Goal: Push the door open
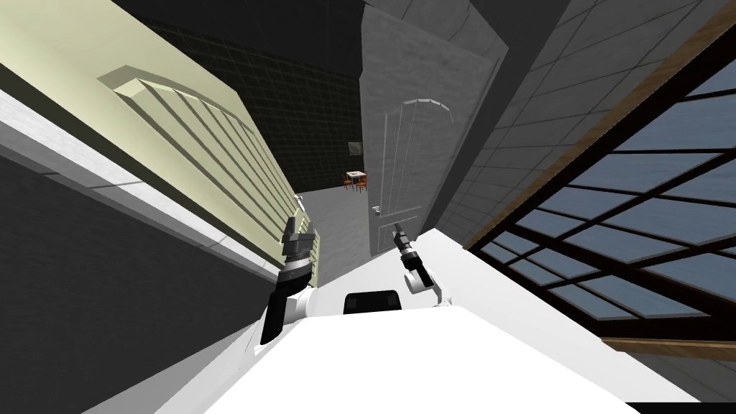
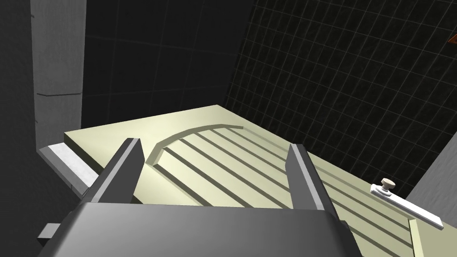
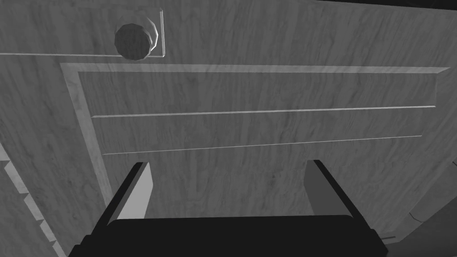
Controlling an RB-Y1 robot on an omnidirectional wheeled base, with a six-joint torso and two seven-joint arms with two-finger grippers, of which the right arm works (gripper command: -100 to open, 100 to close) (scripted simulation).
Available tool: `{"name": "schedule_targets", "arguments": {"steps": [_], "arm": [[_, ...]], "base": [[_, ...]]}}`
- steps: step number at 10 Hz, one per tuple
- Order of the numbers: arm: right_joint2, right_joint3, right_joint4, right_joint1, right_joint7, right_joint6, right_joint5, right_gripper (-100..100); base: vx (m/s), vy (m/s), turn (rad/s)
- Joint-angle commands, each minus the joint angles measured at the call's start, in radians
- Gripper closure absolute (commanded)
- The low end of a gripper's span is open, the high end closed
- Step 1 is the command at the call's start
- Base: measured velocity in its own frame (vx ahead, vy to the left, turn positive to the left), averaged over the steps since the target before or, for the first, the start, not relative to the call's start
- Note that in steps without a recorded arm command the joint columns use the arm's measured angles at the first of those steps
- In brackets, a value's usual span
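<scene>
A grey panelled door [image 1: 399, 158] stands ahead and slightly right, its round knob [image 1: 375, 210] near its left edge. My right gripper [image 1: 396, 228] is raised just in front of its lower panel, right of and below the knob. In the right wrist view the gripper [image 3: 230, 164] is open, with the door [image 3: 267, 120] close behind the fingers and the knob [image 3: 134, 41] off to one side. A pale yellow-green louvred door [image 1: 208, 129] runs along my left. My left gripper [image 1: 300, 224] is beside its near edge, open [image 2: 214, 145], pointing along that door [image 2: 232, 165] toward its knob [image 2: 387, 184].
Between the two doors a grey floor strip [image 1: 338, 230] leads to a small table with chairs [image 1: 355, 178] far off. A dark tiled wall [image 1: 302, 108] rises behind. A large dark-framed window [image 1: 632, 215] lines the right side.
</scene>
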Motion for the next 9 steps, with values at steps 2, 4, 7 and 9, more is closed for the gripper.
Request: {"name": "schedule_targets", "arguments": {"steps": [2,4,7,9], "arm": [[-0.005,0.025,0.059,-0.029,-0.014,0.008,-0.006,-100],[-0.008,0.044,0.104,-0.050,-0.024,0.014,-0.010,-100],[-0.012,0.068,0.160,-0.077,-0.037,0.022,-0.015,-100],[-0.014,0.081,0.191,-0.091,-0.044,0.026,-0.018,-100]], "base": [[0.041,-0.100,0.117],[0.065,-0.127,0.098],[0.034,-0.105,0.079],[0.032,-0.089,0.076]]}}
